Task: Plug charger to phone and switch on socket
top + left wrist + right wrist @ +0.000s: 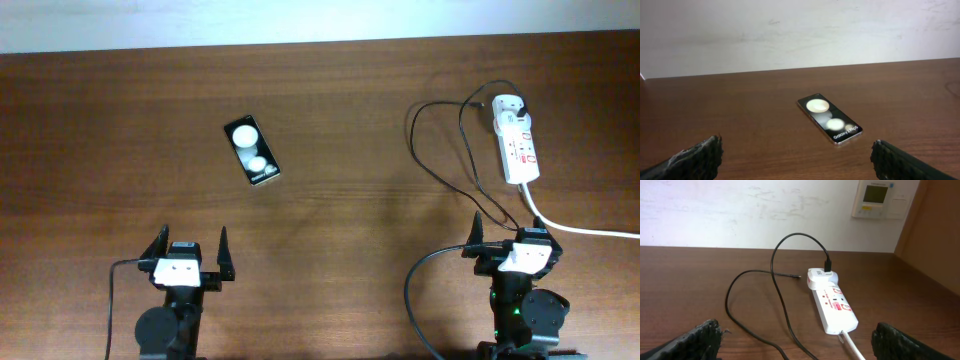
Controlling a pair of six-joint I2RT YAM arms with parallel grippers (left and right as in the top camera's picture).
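The phone [252, 150], black and glossy with two white round reflections, lies flat on the wooden table at mid left; it also shows in the left wrist view [830, 119], ahead of the fingers. The white socket strip [516, 140] lies at the far right, also in the right wrist view [832, 305]. The charger's thin black cable [412, 130] loops on the table left of the strip, its plug head [827, 270] seated in the strip's far end and its connector tip [797, 276] loose on the table. My left gripper [192, 240] [797, 160] is open and empty. My right gripper [513, 235] [795, 340] is open and empty, with the cable lying on the table below it.
The strip's thick white cord [580, 230] runs off to the right edge past my right gripper. A white wall stands behind the table's far edge, with a wall controller [877, 197] on it.
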